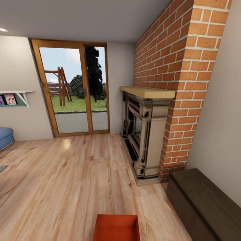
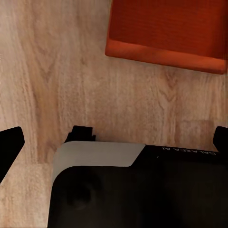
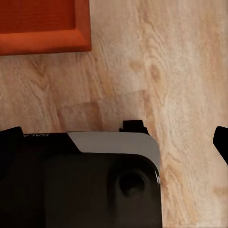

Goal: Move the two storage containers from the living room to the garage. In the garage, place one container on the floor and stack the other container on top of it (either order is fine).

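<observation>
Facing the fireplace [image 1: 147, 134], head view adds container [image 1: 116, 228]; tool states unclear

1. Left wrist housing [image 2: 137, 190]: matte black, rounded, with a pale grey corner panel and reversed white lettering.
2. Right wrist housing [image 3: 90, 185]: matte black, grey panel, round recess.
3. Black fingertips at frame edges.

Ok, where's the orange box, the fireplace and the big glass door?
orange box [image 1: 116, 228], head view, its inside bottom.
fireplace [image 1: 147, 134], head view, its front frame.
glass door [image 1: 68, 97], head view, the left pane.
</observation>
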### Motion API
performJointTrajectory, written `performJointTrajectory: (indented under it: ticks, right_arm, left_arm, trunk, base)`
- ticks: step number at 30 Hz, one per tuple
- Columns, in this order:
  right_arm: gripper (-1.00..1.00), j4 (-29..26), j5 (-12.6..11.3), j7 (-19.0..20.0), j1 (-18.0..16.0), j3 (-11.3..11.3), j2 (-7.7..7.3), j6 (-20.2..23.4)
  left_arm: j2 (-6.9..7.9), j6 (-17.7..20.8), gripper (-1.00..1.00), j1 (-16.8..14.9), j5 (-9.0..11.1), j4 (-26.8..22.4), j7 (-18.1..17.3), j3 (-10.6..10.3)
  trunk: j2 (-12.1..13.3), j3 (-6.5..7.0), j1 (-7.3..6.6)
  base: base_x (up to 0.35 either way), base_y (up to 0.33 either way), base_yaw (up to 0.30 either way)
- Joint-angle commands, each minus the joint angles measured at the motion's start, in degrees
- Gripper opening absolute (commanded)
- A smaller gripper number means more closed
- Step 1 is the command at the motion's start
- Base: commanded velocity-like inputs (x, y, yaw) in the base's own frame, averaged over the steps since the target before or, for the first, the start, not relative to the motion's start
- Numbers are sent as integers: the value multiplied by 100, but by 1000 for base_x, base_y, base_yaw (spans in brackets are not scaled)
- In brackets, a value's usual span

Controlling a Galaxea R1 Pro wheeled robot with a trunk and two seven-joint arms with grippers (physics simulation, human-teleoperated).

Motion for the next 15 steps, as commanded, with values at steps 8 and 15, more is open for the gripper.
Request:
performJointTrajectory:
  ticks: [8,15]
  right_arm:
    - [100,18,-60,22,-7,44,3,-31]
    - [100,18,-60,22,-7,42,3,-31]
  left_arm:
    - [-1,-239,100,-4,60,15,-19,35]
    - [-1,-255,100,-4,59,15,-19,35]
  trunk:
    - [-4,-7,3]
    - [-4,-7,3]
  base:
    - [161,0,0]
    - [17,0,0]
